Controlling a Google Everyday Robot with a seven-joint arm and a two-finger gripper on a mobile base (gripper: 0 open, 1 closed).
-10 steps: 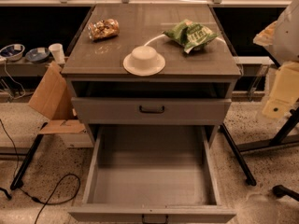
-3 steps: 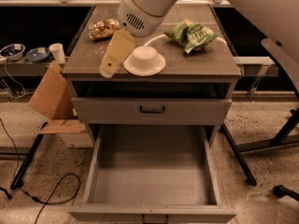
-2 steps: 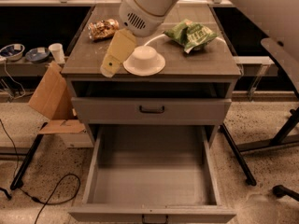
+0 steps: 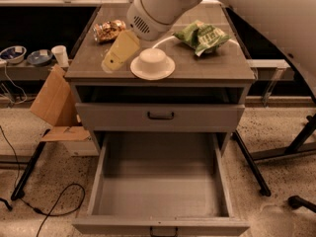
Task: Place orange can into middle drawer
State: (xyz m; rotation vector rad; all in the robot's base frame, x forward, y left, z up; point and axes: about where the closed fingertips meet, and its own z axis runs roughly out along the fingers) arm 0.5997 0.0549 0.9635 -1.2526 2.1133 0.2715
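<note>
The orange can (image 4: 109,30) lies on its side at the far left of the cabinet top, mottled gold, brown and white. My gripper (image 4: 113,61) hangs from the big white wrist (image 4: 153,11). Its pale yellow fingers (image 4: 121,49) slant down to the left, just in front of the can and left of the white bowl (image 4: 152,63). It does not touch the can. The middle drawer (image 4: 160,194) is pulled out wide at the bottom, with tall grey walls and a bare floor. The closed shallower drawer front (image 4: 160,116) sits above it.
A green snack bag (image 4: 201,35) lies at the top's right. A cardboard box (image 4: 53,102), a paper cup (image 4: 61,56) and small bowls (image 4: 14,53) are at the left. Black stand legs (image 4: 251,164) and a floor cable (image 4: 54,211) flank the cabinet.
The arm has come in over the cabinet top since the earliest frame. Over the last second the gripper has moved a little. The can, bowl and bag lie as before.
</note>
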